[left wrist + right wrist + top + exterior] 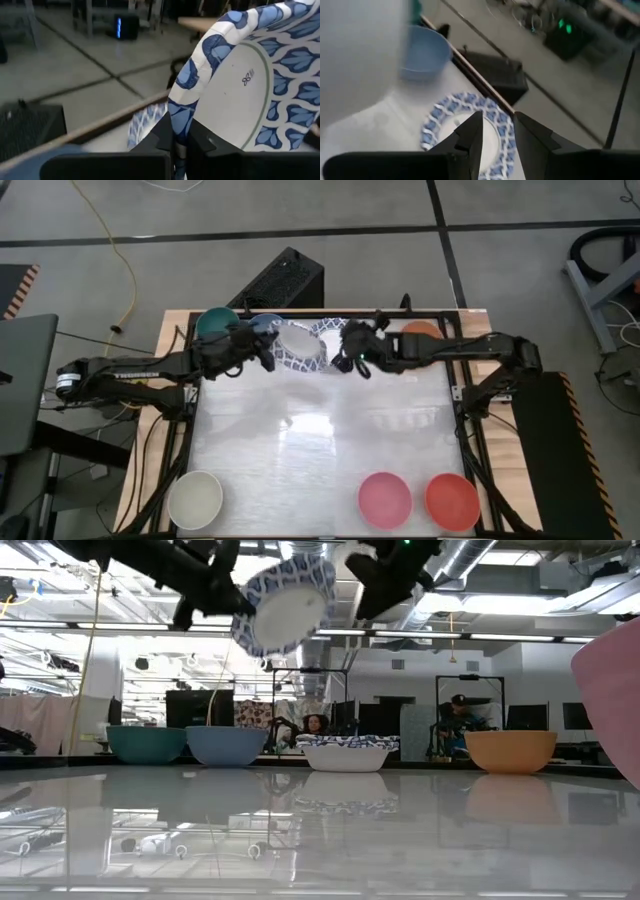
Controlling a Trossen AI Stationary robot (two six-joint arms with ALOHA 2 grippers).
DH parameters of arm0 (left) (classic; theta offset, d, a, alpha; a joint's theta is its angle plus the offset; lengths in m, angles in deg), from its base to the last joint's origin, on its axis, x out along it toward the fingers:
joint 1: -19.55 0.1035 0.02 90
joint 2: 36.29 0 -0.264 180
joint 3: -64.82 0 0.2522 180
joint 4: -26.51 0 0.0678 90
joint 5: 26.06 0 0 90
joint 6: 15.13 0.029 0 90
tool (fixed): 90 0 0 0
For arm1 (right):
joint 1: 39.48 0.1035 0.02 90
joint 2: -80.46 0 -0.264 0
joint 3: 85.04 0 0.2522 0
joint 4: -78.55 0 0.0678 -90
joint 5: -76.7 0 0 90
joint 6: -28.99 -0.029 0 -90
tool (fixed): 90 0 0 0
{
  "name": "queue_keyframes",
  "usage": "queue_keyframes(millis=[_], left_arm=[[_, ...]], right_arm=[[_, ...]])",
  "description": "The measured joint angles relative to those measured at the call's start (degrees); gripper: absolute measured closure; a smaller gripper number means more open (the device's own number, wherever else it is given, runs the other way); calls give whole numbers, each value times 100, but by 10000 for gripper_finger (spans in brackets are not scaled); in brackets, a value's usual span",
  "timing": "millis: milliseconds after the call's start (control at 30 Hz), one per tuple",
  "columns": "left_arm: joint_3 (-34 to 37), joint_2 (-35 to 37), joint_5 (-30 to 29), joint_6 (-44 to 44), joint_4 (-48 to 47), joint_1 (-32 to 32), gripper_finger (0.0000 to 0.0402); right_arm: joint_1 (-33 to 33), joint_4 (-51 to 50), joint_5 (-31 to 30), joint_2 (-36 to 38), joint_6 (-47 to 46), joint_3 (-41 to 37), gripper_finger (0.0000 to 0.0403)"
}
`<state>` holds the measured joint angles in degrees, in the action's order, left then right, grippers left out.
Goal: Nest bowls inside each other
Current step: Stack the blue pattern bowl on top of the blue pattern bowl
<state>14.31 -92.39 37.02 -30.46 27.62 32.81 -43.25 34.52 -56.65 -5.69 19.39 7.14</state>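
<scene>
A white bowl with a blue pattern (285,605) hangs tilted above the table's far side, its open inside turned toward the near edge, with my left gripper (268,352) shut on it. My right gripper (497,135) stands open just to the right of that bowl, touching nothing. It is above a second patterned bowl (470,125), which rests on its base at the far edge. Teal (215,323), blue (265,323) and orange (422,332) bowls stand upright along the far edge. Cream (195,498), pink (384,500) and red (452,500) bowls stand near the front edge. My left gripper pinches the lifted bowl's rim (181,117) between its two fingers. One finger (202,142) lies on the patterned outer wall and the other on the inside. The fingers come level from the table's left. The bowl is lifted clear, tipped onto its side.
A black frame (460,390) edges the glossy white table top. Between the far row of bowls and the near row lies a wide bare stretch (320,430). In the low view the pink bowl (615,690) looms close at the right.
</scene>
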Motion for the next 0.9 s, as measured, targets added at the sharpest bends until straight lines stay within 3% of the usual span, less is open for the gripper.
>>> queue_keyframes(millis=[300,433,533,600,733,900], left_arm=[[0,268,-442,663,224,27,398],[0,265,-157,579,197,235,398],[4,265,477,356,100,506,398],[36,265,906,218,153,696,398],[39,195,1350,70,316,900,398],[44,94,1313,-14,581,894,398]], right_arm=[[153,40,-87,87,349,-86,254],[98,451,-160,534,348,-720,250],[159,1294,-82,1112,429,-1517,255],[204,2540,182,1513,615,-2152,259],[188,4963,1556,1813,1114,-3070,260],[173,5345,1824,1581,1117,-3217,245]])
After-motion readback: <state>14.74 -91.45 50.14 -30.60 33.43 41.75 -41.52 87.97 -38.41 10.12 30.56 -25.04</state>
